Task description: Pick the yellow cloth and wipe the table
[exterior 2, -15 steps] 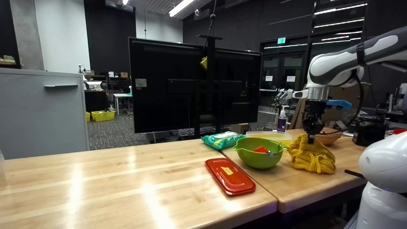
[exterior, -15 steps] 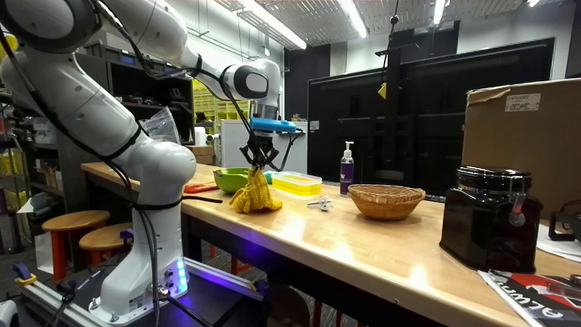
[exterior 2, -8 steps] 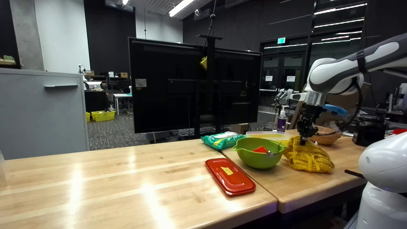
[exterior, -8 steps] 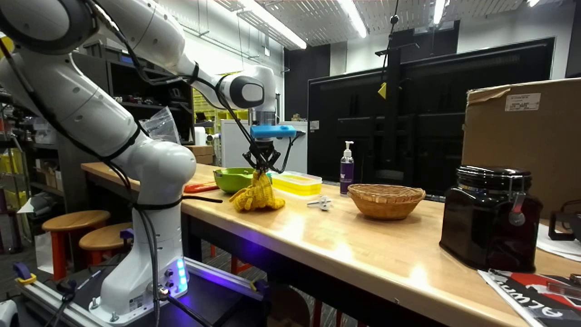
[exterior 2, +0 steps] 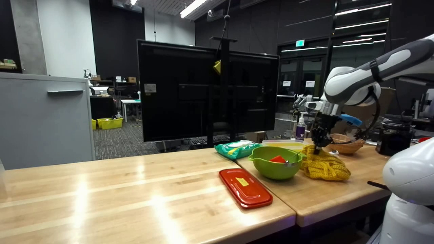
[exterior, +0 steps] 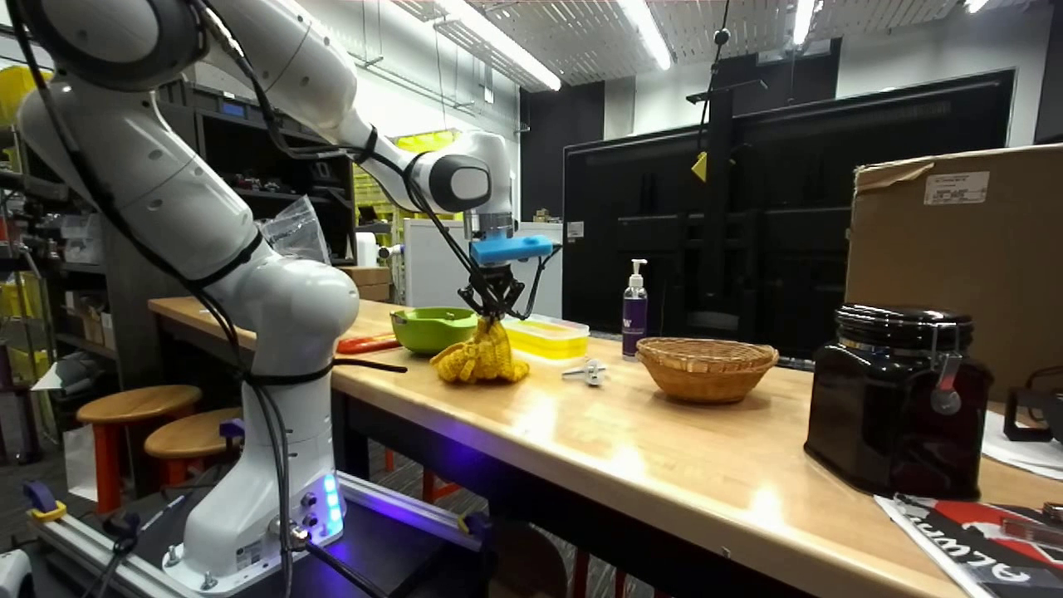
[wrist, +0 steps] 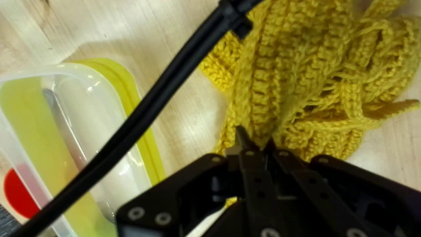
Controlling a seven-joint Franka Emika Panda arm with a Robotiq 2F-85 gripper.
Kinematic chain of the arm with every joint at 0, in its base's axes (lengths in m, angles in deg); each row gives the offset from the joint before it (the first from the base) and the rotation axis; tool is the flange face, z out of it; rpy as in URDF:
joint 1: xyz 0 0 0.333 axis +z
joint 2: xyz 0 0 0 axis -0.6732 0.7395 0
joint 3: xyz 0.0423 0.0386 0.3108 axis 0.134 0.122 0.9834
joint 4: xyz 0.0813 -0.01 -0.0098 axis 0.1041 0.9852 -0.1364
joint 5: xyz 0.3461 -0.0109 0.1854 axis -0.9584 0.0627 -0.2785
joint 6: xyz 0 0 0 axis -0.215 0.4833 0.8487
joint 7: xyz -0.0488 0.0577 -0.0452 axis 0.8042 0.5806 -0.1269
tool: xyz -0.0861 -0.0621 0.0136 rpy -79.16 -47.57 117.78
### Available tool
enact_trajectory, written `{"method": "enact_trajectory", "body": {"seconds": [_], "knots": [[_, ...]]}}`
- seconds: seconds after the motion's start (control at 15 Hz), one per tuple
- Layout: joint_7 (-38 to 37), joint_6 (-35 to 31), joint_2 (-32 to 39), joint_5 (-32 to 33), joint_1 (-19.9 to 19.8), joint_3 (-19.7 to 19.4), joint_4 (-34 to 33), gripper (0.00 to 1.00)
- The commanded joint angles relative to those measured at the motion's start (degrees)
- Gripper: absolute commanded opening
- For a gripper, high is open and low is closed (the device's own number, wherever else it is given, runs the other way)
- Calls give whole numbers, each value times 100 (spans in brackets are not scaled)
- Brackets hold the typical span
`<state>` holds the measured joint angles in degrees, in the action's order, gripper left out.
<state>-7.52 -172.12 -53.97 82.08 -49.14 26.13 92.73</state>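
1. Our claw (wrist: 256, 141) points down, its fingers pinched together on a gathered fold of the yellow cloth (exterior: 486, 357).
2. Below that fold we see the cloth spread in a crumpled heap, its lower part resting on the bench (exterior: 681, 444), set in from the near edge by the arm's base (exterior: 241, 515).
3. Just beside it stands a green bowl (exterior 2: 276, 171) holding something orange-red (exterior 2: 278, 159); we cannot tell whether cloth and bowl touch.
4. Past the cloth, toward the far edge, we find a clear-and-yellow container (exterior: 548, 339).
5. Across the seam (exterior 2: 283, 202), a flat red piece (exterior 2: 245, 191), yellow-labelled, lies close to the adjoining top's near corner.
6. Along the bench come a small white object (exterior: 592, 372), too small for us to name, and a wicker basket (exterior: 706, 378).
7. Close to the far edge we see a green packet (exterior 2: 237, 149) and, upright, a purple-labelled pump bottle (exterior: 634, 320).
8. Well apart from the cloth stands a black jar (exterior: 897, 415), with a printed sheet (exterior: 988, 540) toward the near edge.
9. Beyond the far edge we make out a large black screen (exterior: 797, 224).
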Motion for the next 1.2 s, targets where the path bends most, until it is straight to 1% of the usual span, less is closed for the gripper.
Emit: {"method": "enact_trajectory", "body": {"seconds": [0.0, 0.4, 0.6, 0.73, 0.8, 0.87, 0.93, 1.13], "knots": [[247, -441, 530, -123, 12, -195, -4, 1], [511, -1050, 1351, -507, -20, -419, 9, 1], [642, -1306, 1685, -784, -30, -443, -9, 1], [677, -1359, 1787, -846, -96, -419, -63, 1], [615, -1448, 1637, -715, -243, -341, 162, 1], [618, -1441, 1651, -680, -285, -329, 135, 1], [635, -1373, 1731, -630, -338, -340, -35, 1], [651, -1383, 1637, -413, -635, -360, 45, 1]]}}
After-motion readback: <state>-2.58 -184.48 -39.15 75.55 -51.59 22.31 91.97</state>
